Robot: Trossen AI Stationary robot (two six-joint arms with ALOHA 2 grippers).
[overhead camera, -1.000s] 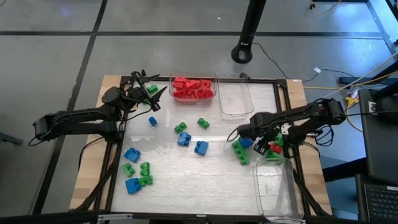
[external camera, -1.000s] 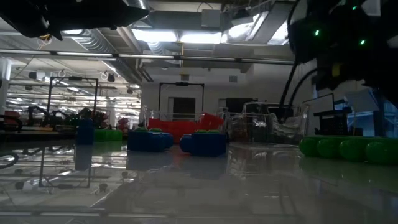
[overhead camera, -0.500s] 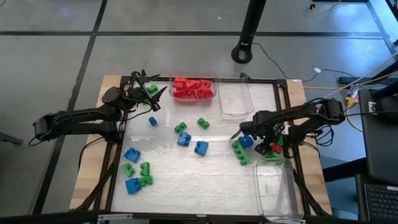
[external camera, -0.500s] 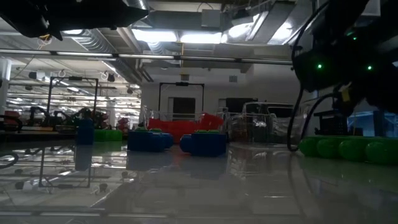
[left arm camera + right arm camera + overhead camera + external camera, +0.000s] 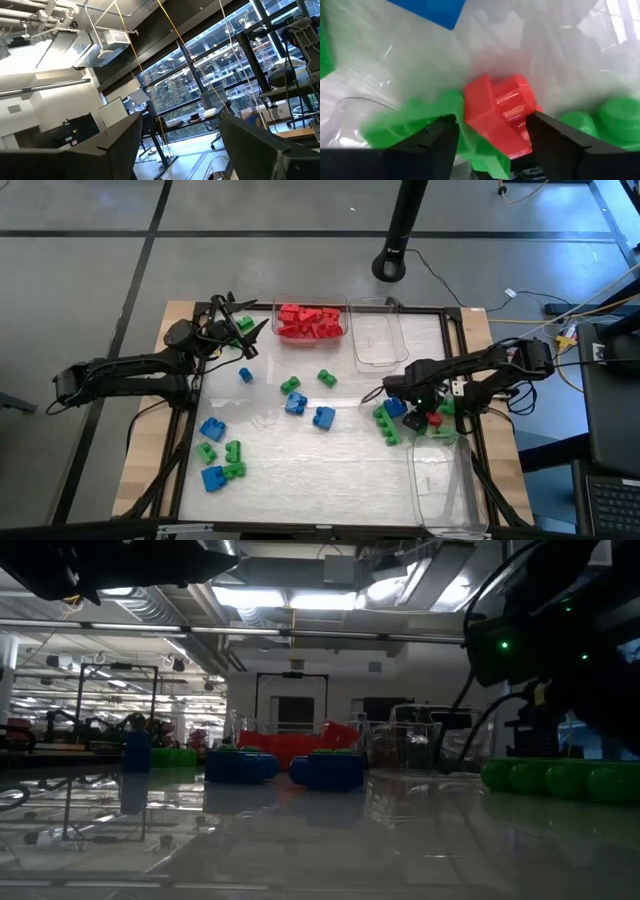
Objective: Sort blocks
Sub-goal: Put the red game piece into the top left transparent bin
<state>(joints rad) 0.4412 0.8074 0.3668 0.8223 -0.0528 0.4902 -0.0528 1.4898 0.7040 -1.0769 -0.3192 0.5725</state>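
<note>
— White tabletop (image 5: 300, 470), scattered blocks. Where does the right gripper (image 5: 432, 418) sit?
— Low at the table's right edge, arm folded in from the right, fingers (image 5: 437, 145) spread around a red block (image 5: 500, 115) among green ones.
— And the left gripper (image 5: 240, 330)?
— Raised at the far-left corner, fingers parted, holding nothing, beside the bin of red blocks (image 5: 310, 321).

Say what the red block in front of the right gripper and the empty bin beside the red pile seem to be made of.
Red block: probably hard moulded plastic, glossy, with highlights along its ridges. Empty bin: clear rigid plastic, apparently; the table shows through and its rim glints.
</note>
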